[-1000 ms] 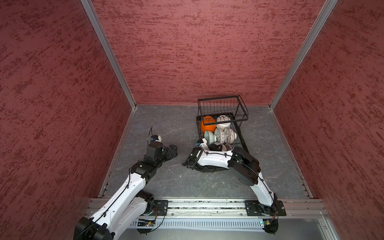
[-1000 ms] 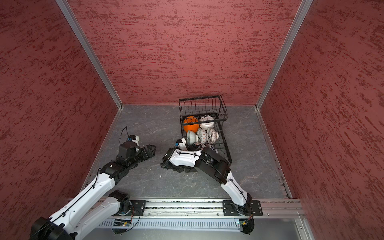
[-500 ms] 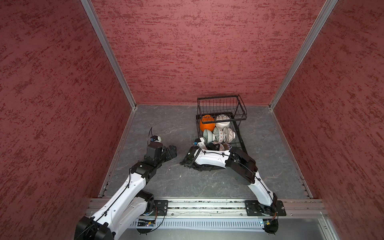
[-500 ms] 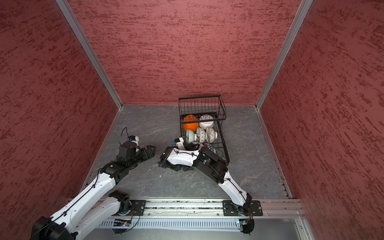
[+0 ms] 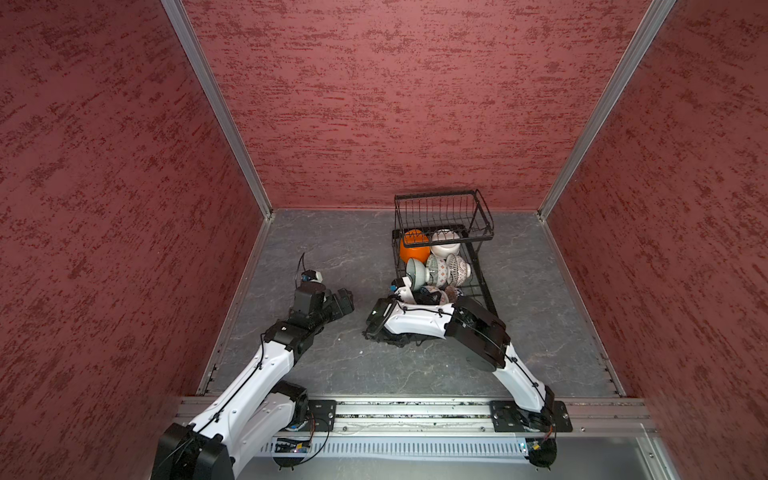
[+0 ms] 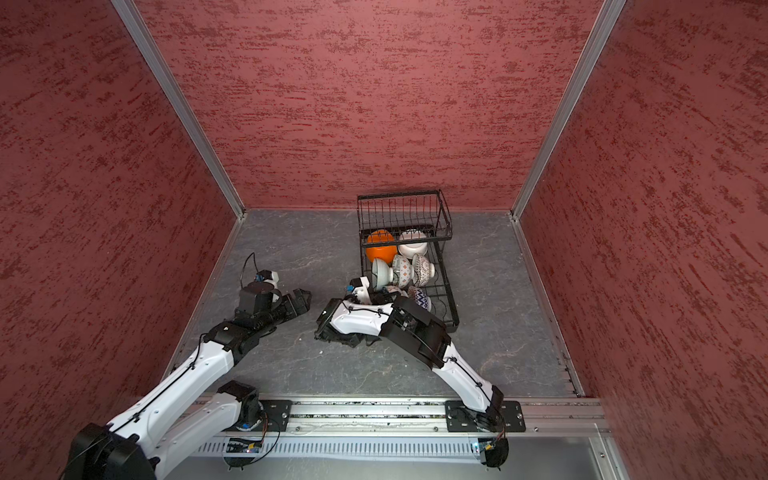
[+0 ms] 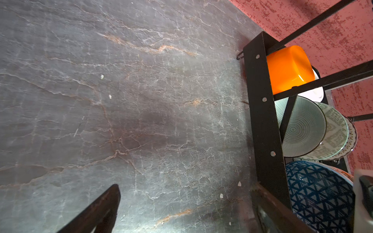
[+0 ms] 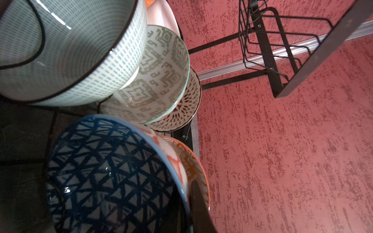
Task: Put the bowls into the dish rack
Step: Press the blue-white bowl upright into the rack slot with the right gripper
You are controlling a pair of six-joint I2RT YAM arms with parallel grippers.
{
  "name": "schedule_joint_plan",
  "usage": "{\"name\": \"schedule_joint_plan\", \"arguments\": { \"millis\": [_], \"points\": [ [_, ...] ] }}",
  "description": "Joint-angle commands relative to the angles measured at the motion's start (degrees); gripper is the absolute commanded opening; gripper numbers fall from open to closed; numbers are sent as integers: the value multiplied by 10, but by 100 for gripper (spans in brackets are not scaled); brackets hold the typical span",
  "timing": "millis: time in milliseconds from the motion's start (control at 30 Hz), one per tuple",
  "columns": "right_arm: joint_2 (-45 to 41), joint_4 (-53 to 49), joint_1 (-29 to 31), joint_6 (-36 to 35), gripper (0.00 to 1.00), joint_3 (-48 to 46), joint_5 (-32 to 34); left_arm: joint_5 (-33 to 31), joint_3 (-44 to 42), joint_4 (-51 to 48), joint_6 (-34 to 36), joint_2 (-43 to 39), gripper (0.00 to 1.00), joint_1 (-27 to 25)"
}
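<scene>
Shifting slightly toward the left arm since the earlier frames, the right arm is easing its wrist and elbow sideways; the left arm is barely moving. The right pincer (image 8: 190, 193) is clamping shut on the rim of the blue-patterned bowl (image 8: 109, 173), its outer finger lying against the red-orange bowl (image 8: 194, 161) just beside it. Beyond the pincer, the grey-green bowl (image 8: 70, 50) and two patterned bowls are leaning in a row in the dish rack (image 5: 440, 193), with the orange bowl (image 5: 413, 249) and white bowl (image 5: 444, 248) farther ahead under the basket. The left pincer (image 5: 345, 300) is standing wide open and empty over the bare counter (image 5: 332, 249), the rack off to its side.

Judged from this, the blue bowl is being seated. Keep lowering until it is resting on the dividers, then open gradually and withdraw along the finger line so the neighbouring bowl is not dragged.
</scene>
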Motion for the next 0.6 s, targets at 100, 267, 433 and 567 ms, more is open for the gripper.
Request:
{"name": "schedule_joint_plan", "arguments": {
  "millis": [100, 267, 433, 567],
  "points": [
    [46, 64, 9, 78, 14, -1, -115, 11, -2, 14, 16, -2, 100, 6],
    [38, 72, 10, 85, 16, -13, -128, 13, -4, 10, 15, -7, 99, 7],
    [30, 89, 10, 72, 26, -19, -131, 15, -4, 11, 14, -6, 100, 7],
    [19, 97, 10, 58, 38, -15, -126, 17, 0, 6, 14, -6, 100, 8]
  ]
}}
